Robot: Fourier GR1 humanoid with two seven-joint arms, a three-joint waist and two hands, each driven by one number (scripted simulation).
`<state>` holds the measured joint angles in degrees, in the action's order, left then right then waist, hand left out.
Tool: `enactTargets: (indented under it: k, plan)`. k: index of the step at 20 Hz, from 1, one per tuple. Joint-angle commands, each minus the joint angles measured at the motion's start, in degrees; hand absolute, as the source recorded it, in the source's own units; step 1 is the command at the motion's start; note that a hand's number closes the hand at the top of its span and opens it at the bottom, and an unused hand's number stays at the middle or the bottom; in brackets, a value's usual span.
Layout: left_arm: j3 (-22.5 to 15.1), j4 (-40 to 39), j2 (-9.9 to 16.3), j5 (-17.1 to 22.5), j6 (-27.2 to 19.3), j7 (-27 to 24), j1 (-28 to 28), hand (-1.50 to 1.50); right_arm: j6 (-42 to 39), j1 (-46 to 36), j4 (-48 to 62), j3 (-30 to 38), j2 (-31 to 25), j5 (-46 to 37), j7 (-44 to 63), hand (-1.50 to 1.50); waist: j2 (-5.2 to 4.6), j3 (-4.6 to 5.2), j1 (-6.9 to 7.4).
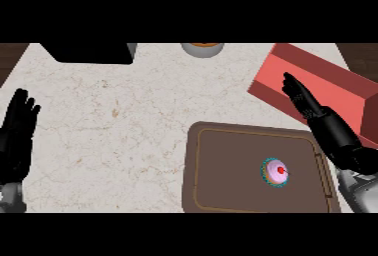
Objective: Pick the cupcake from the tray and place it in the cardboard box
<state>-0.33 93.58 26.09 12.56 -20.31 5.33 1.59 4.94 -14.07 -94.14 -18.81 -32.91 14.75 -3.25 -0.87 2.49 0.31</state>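
Observation:
A cupcake [277, 172] with pink icing, a red cherry and a teal wrapper stands on the brown tray [221, 170], right of the tray's middle. The box [347, 87], reddish inside, lies at the upper right of the counter, just beyond the tray's far right corner. My right hand [314, 107] stretches up over the box's near wall with straight fingers, holding nothing, up and to the right of the cupcake. My left hand [18, 130] rests open at the left edge, fingers up.
A black object [88, 52] sits at the counter's far left. A round grey container [202, 49] with an orange top stands at the far middle edge. Dark floor shows past the counter's upper corners.

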Motion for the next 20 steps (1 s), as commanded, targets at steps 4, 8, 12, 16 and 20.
enactTargets:
  k: [4, 8, 12, 16, 20]
  plan:
    - [-10.3, 0.2, -0.6, -3.8, 7.7, -1.7, 4.8, 0.00, 2.6, 9.2, -0.3, -4.7, 2.6, -2.5, 2.1, -1.50, 0.79, -2.52, -3.35]
    - [-13.4, 0.6, -1.0, -3.0, 10.9, -1.2, 4.4, 0.00, 4.7, 6.1, 2.0, -4.3, -10.7, -19.7, -1.9, -1.50, 1.64, -1.51, -6.10]
    - [-17.2, -1.1, -3.5, -3.8, 12.5, -2.0, 5.5, 0.00, 15.0, 13.8, 3.6, -7.8, -11.3, -33.0, -7.6, -1.50, 1.17, -2.37, -5.43]
    - [-18.2, -1.4, -4.2, -4.4, 13.0, -0.9, 6.8, 0.00, 23.5, 21.2, -3.5, -9.2, -15.3, -43.9, -8.5, -1.50, 1.64, -2.37, -4.81]
    - [-18.3, -1.2, -4.9, -5.0, 13.8, 1.0, 9.2, 0.00, 22.6, 28.9, -18.8, -6.4, -21.8, -47.7, 3.2, -1.50, 1.40, -2.33, -3.13]
